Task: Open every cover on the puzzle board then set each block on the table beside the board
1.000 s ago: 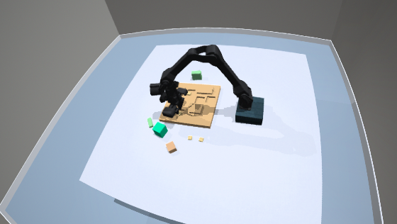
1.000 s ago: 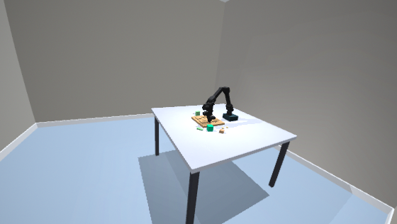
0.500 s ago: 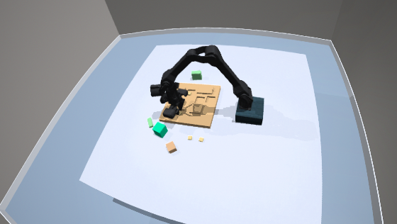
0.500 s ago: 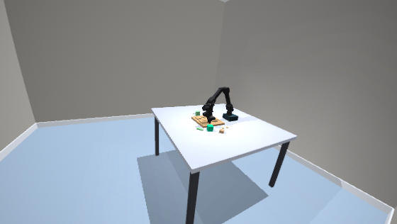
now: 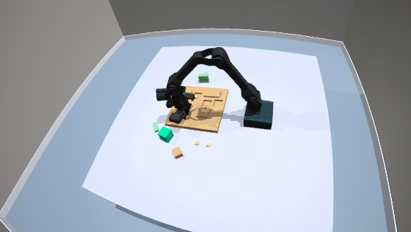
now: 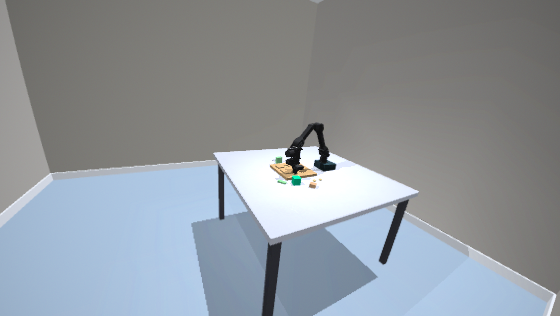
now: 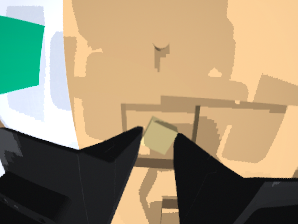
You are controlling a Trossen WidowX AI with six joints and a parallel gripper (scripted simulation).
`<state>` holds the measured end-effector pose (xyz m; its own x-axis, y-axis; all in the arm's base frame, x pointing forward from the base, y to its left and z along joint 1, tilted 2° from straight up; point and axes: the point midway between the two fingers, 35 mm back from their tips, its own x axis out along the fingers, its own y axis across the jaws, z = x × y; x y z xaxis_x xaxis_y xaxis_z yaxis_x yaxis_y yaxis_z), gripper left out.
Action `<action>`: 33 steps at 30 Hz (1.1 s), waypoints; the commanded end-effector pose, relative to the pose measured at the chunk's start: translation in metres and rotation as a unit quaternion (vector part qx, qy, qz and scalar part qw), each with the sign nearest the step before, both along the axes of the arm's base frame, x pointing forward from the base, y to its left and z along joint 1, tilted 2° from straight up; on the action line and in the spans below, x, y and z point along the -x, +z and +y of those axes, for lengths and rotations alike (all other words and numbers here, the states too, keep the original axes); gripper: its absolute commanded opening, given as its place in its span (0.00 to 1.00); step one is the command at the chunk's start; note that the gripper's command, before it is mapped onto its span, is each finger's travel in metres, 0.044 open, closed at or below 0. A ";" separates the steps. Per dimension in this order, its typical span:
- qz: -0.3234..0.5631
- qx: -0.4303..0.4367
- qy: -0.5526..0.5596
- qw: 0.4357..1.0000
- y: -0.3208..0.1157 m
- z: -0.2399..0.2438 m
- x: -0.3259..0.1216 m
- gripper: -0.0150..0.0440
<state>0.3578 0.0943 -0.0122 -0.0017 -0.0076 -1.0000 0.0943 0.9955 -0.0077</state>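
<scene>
The tan puzzle board (image 5: 213,121) (image 6: 281,173) (image 7: 125,50) lies in the middle of the white table. My gripper (image 5: 176,117) (image 7: 158,135) is down at the board's near-left corner. In the wrist view its two black fingers press on both sides of a small tan block (image 7: 160,135) that sits in an open, framed well. The block is tilted a little. The top and exterior views hide the block behind the hand. Covers on the rest of the board (image 5: 209,97) show as raised tan plates; I cannot tell how each one stands.
Off the board's near-left side lie a green cube (image 5: 166,134) (image 6: 296,180) (image 7: 17,55), a pale green slab (image 5: 155,126), a tan cube (image 5: 177,152) and two tiny tan blocks (image 5: 197,142) (image 5: 208,144). Another green block (image 5: 203,77) lies behind the board. The arm's dark base (image 5: 258,114) stands to the right.
</scene>
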 end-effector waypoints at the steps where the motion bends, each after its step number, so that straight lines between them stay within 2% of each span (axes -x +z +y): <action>1: 0.000 0.000 0.000 1.000 0.000 0.000 0.000 0.40; 33: 0.000 0.001 -0.001 1.000 0.038 0.000 -0.001 0.39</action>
<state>0.3579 0.0946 0.0196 -0.0035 -0.0080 -1.0000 0.0935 0.9956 -0.0083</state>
